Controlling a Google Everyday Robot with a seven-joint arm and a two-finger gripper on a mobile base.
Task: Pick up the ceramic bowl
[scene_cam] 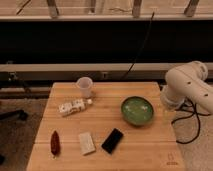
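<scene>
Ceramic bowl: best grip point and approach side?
Pinch across the rim of the ceramic bowl on the side nearest the gripper, coming down from above. It sits upright, shallow and likely too wide to span; the gripper hangs just beyond that side, by the table edge.
</scene>
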